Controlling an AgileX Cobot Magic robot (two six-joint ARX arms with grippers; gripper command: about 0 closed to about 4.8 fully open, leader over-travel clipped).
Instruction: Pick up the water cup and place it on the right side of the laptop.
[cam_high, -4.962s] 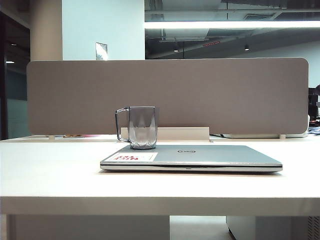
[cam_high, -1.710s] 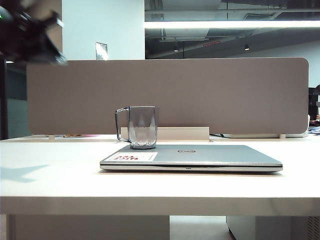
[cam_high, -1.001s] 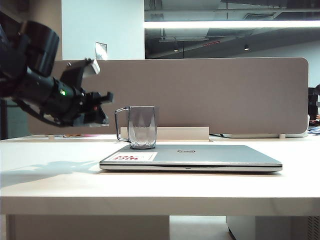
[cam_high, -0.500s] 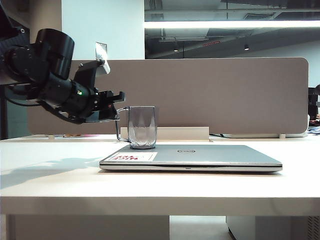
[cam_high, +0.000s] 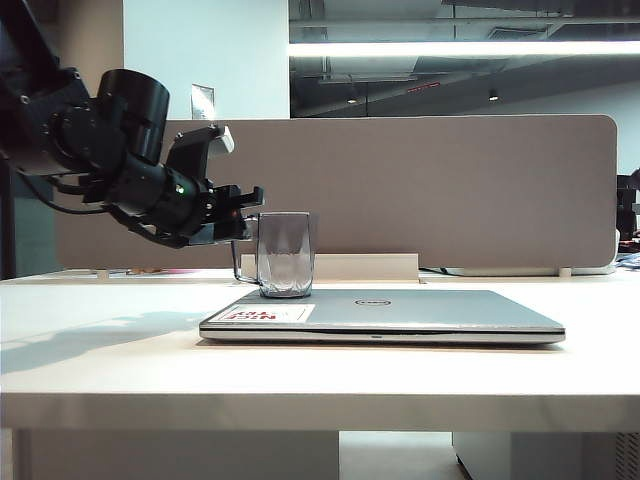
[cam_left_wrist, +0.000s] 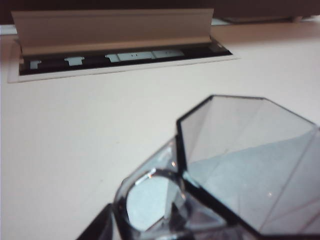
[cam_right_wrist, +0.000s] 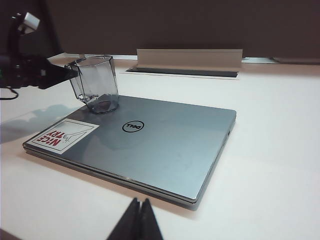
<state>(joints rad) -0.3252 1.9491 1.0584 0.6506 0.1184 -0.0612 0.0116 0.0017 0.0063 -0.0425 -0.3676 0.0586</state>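
Observation:
The water cup (cam_high: 285, 255), a grey-tinted faceted glass mug, stands upright on the back left corner of the closed silver laptop (cam_high: 420, 312), its handle pointing left. My left gripper (cam_high: 246, 214) comes in level from the left. It is open, with its fingers above and below the handle. Up close, the cup (cam_left_wrist: 250, 165) fills the lower right of the left wrist view, with its handle loop (cam_left_wrist: 150, 200) beside one dark finger (cam_left_wrist: 95, 233). The right wrist view shows the cup (cam_right_wrist: 95, 85) on the laptop (cam_right_wrist: 160, 145) and my right gripper (cam_right_wrist: 140, 216) shut, low over the desk in front of the laptop.
A grey partition panel (cam_high: 340, 190) runs along the back of the white desk (cam_high: 100, 350). Just behind the laptop sits a cable trough with a raised white flap (cam_left_wrist: 115, 27). The lid carries a white sticker with red print (cam_right_wrist: 62, 135) at its front left.
My left arm has swung in from the upper left, dropped and reached right until its fingers stand at the cup's handle. The cup and the laptop have not moved; my right gripper has shifted a little and turned.

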